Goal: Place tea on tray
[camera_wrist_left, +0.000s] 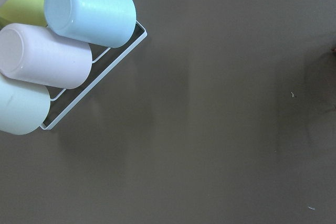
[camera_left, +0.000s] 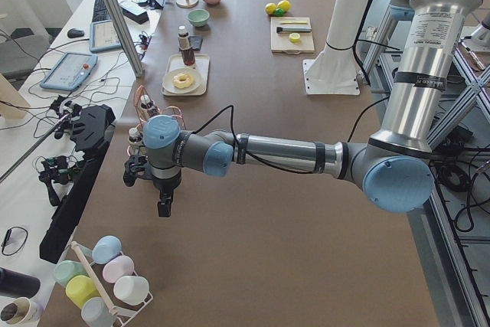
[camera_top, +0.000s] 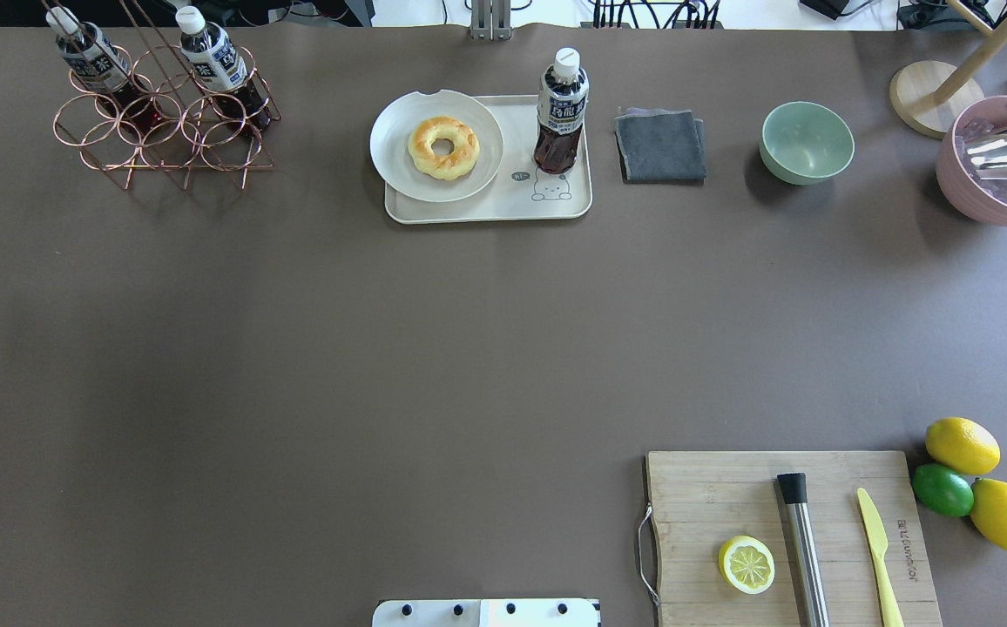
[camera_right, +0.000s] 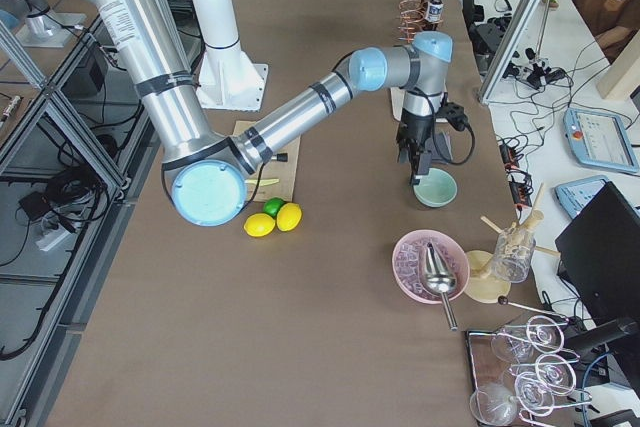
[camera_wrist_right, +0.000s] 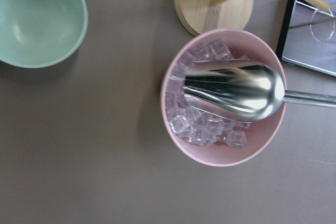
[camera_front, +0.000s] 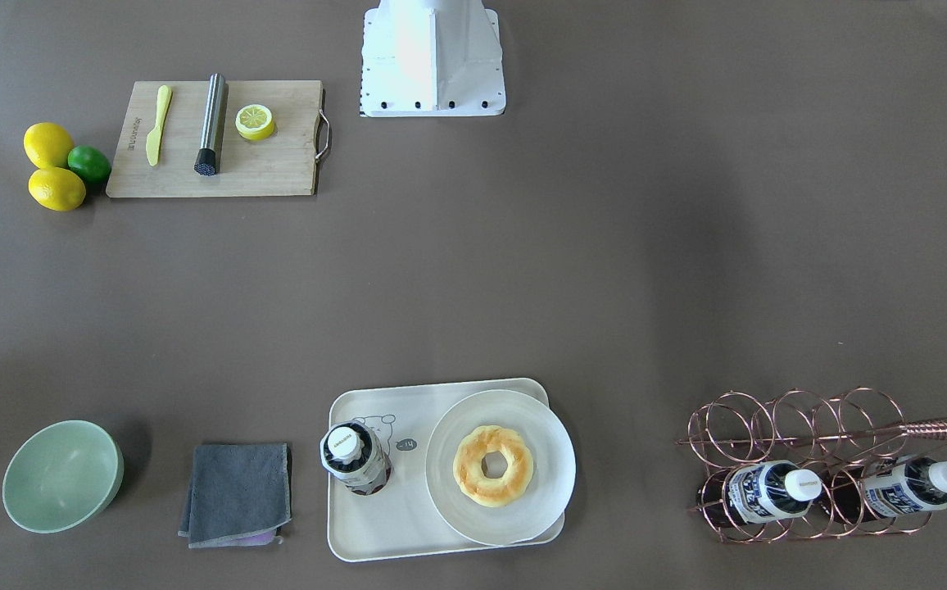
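Tea bottle (camera_front: 355, 459) stands upright at one end of the cream tray (camera_front: 408, 537), next to the bear drawing (camera_front: 379, 426), seen from across the table. The white plate (camera_front: 559, 492) and its doughnut (camera_front: 494, 465) fill the other end, which I judge is why the bottle sits where it does. Two matching bottles (camera_front: 764, 492) stand in the copper wire rack (camera_front: 809, 410), well apart from the tray. From overhead, the bottle is wholly inside the tray's rim, apart from the plate and with nothing gripping it, so the placing looks done to me. From the table's left end, my left gripper (camera_left: 163, 206) hangs fingers-down over bare tabletop, far from the tray; I cannot tell from here whether it is wide or narrow. From the right end, my right gripper (camera_right: 416, 169) hangs by the pink bowl, also away from the tray, and I cannot tell its spread either. My left wrist camera takes in only pastel cups (camera_wrist_left: 89, 11) in a white wire holder (camera_wrist_left: 105, 66). My right wrist camera looks down on the pink bowl (camera_wrist_right: 262, 148) of ice with a steel scoop (camera_wrist_right: 236, 90) resting across it, no tea in sight.
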`<control>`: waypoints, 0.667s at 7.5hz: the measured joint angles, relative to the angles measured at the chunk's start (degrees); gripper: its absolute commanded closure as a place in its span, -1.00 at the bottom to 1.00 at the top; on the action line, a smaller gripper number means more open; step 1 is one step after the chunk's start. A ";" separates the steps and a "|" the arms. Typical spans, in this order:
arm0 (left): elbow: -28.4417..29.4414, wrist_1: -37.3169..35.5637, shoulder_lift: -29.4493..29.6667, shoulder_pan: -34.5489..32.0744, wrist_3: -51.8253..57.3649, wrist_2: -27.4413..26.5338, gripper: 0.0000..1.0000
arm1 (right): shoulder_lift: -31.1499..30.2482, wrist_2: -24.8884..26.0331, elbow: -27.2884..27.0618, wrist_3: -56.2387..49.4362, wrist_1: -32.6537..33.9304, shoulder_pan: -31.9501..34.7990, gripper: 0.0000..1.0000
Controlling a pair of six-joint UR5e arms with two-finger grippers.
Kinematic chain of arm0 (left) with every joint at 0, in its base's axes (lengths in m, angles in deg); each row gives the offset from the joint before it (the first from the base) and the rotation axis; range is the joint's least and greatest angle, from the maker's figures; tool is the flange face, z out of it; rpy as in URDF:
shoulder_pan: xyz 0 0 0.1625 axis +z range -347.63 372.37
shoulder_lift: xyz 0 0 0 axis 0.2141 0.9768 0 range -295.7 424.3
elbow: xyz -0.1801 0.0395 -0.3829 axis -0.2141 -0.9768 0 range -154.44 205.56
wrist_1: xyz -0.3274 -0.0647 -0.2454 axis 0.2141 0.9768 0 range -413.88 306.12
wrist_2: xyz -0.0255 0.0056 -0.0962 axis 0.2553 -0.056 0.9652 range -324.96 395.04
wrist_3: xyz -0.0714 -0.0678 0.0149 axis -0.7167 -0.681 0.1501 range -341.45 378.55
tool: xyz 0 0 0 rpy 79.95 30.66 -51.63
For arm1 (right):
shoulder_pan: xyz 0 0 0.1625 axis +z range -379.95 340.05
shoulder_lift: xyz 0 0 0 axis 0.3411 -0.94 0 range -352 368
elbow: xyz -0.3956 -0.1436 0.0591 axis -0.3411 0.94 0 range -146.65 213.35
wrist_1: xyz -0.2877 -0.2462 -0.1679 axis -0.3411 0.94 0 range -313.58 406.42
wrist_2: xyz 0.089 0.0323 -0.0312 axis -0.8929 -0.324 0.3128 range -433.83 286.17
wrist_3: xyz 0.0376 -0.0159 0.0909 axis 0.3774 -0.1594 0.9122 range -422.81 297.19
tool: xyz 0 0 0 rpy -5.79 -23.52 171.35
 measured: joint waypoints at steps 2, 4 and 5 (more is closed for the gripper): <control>-0.04 -0.27 -0.47 -0.18 0.06 0.21 -0.95 | -9.05 -7.63 6.27 -7.27 -9.70 8.64 -1.00; -0.01 -0.59 -0.69 -0.38 0.06 0.33 -0.95 | -12.76 -13.94 12.11 -8.07 -17.72 12.42 -1.00; 0.04 -0.67 -0.76 -0.39 0.02 0.36 -0.95 | -13.25 -15.23 13.18 -8.08 -18.84 12.99 -1.00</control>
